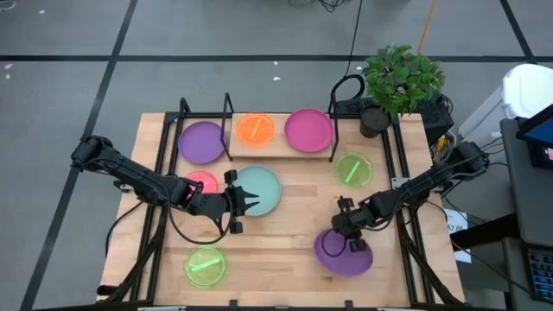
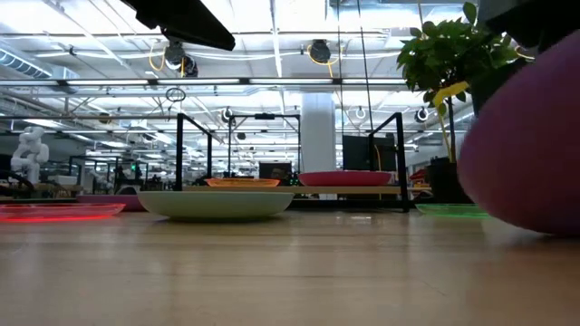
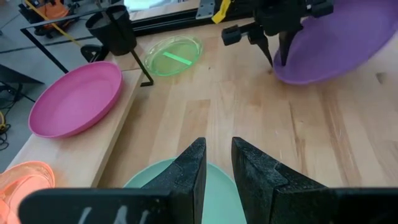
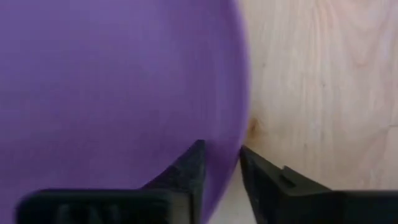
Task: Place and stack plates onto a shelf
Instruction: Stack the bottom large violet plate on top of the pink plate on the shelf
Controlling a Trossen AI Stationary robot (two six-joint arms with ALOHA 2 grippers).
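On the shelf (image 1: 278,143) along the far edge lie an orange plate (image 1: 255,130) and a magenta plate (image 1: 308,130); a purple plate lies on the table left of the shelf. A teal plate (image 1: 262,190) lies mid-table. My left gripper (image 1: 251,200) hovers over its left rim, fingers a narrow gap apart (image 3: 217,155), holding nothing. A second purple plate (image 1: 344,252) sits at the near right, with my right gripper (image 1: 344,235) shut on its rim. A red plate (image 1: 203,182) and two green plates (image 1: 352,168) (image 1: 206,266) lie flat on the table. My right gripper pinches the purple plate's rim (image 4: 239,149) on its far side, one finger (image 4: 186,168) over the plate's inside and the other (image 4: 267,177) outside over the wood. The fingers come steeply from above. The plate stands tilted, its lowest part (image 2: 535,228) on the table.
Black metal frames (image 1: 229,121) (image 1: 333,121) rise at the shelf's ends. A potted plant (image 1: 399,78) stands at the far right corner. Bare wood lies between the teal plate and the held purple plate (image 1: 298,216).
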